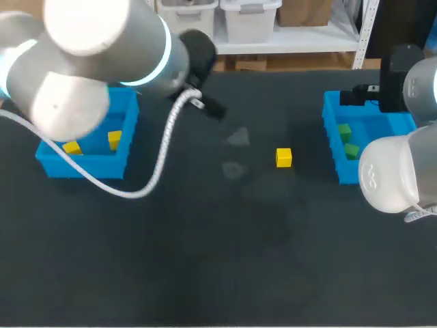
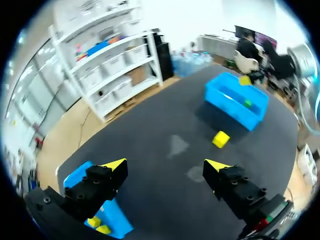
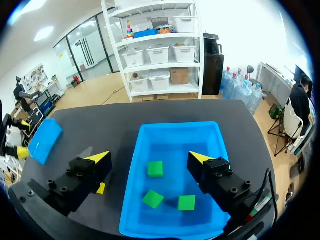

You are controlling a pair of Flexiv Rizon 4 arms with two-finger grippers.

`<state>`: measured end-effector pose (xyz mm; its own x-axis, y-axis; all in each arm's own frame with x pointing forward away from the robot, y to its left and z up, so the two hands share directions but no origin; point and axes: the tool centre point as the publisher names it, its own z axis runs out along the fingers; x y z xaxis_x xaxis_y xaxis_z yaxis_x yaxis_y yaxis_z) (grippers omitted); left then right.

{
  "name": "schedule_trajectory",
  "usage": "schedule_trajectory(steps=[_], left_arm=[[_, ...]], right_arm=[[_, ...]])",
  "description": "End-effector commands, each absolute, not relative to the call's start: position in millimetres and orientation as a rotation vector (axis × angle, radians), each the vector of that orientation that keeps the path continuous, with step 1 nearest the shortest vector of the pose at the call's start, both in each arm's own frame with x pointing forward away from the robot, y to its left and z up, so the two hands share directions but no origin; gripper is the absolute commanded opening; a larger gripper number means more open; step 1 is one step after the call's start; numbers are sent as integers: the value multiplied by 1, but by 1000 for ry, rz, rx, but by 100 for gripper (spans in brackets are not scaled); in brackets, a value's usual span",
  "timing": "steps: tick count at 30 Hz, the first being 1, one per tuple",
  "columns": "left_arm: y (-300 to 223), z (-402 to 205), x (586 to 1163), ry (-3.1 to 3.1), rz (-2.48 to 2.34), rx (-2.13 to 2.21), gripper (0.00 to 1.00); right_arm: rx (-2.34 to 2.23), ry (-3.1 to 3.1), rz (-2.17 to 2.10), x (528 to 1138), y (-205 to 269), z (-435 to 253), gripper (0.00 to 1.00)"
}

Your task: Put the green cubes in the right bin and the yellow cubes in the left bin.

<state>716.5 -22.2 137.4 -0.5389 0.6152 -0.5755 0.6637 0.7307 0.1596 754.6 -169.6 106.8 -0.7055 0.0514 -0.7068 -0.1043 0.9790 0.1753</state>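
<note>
One small yellow cube point(image 1: 284, 158) lies on the dark tabletop point(image 1: 205, 260), right of centre; it is the last piece, I judge. The left claw point(image 2: 166, 166) and the right claw point(image 3: 150, 156) are both open and empty. The next move: grasp it and carry it to the left blue plastic bin point(image 1: 51, 162).

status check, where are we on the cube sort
Left gripper open, empty, over the table. Right gripper open above right bin, three green cubes inside. One yellow cube loose mid-table, nothing in the way.

Dark grey table point(image 1: 205, 260), matte top; two faint pale smudges point(image 1: 237, 139) near middle; light even.
</note>
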Motion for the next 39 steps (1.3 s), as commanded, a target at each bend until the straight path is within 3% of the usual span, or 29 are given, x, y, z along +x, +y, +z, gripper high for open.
schedule_trajectory(steps=[1, 10, 21, 39], left_arm=[[-48, 119, 712, 2060, -361, 1618, 100], [-91, 90, 692, 1894, -550, 1925, 100], [-122, 52, 690, 1850, -445, 2183, 100], [-136, 19, 743, 2122, -222, 2104, 100]], right_arm=[[-36, 2341, 255, 754, -169, 107, 100], [-36, 2341, 255, 754, -169, 107, 100], [-36, 2341, 255, 754, -169, 107, 100], [-36, 2341, 255, 754, -169, 107, 100]])
